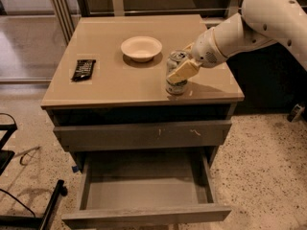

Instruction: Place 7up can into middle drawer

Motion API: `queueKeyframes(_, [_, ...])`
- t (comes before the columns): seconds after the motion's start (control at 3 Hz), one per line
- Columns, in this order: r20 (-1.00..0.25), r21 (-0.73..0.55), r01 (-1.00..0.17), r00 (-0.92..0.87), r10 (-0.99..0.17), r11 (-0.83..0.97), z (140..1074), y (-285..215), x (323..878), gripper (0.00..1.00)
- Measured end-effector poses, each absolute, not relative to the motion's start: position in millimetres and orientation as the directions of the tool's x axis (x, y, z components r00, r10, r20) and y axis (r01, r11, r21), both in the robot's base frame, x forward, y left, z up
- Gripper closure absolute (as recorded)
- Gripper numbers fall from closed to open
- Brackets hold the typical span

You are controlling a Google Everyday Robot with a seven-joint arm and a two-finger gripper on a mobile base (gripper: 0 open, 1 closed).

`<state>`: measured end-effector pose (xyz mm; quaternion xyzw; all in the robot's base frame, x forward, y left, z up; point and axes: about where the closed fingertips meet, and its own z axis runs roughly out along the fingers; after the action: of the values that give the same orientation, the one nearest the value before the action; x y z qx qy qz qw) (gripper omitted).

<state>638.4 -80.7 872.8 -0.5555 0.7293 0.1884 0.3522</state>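
Item: 7up can [176, 86]. Position: upright, long axis vertical, on the cabinet top [110, 83] near its front right edge, right of centre in the frame.
Tool: gripper [180, 70], reaching in from the upper right, fingers closed against the can's sides.
Destination: middle drawer [144, 193], pulled open at the bottom of the frame, lying below and slightly left of the can, beneath the closed scratched drawer front [139, 135].
Other: white bowl [141, 48], upper centre.

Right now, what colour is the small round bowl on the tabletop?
White bowl, camera view; the gripper clasps the green-and-white 7up can nearby.
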Motion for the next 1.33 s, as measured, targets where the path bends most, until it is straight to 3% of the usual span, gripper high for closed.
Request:
queueKeyframes(0.33, [-0.724,-0.122,-0.951,-0.110,-0.681,0.284,883.4,-79.7,616.9,1.00])
queueKeyframes(1.0, [-0.727,-0.121,-0.959,-0.091,-0.681,0.257,919.9,-82.5,535.3,1.00])
queueKeyframes(1.33, [-0.719,-0.120,-0.962,-0.087,-0.689,0.247,912.3,-80.5,533.6,1.00])
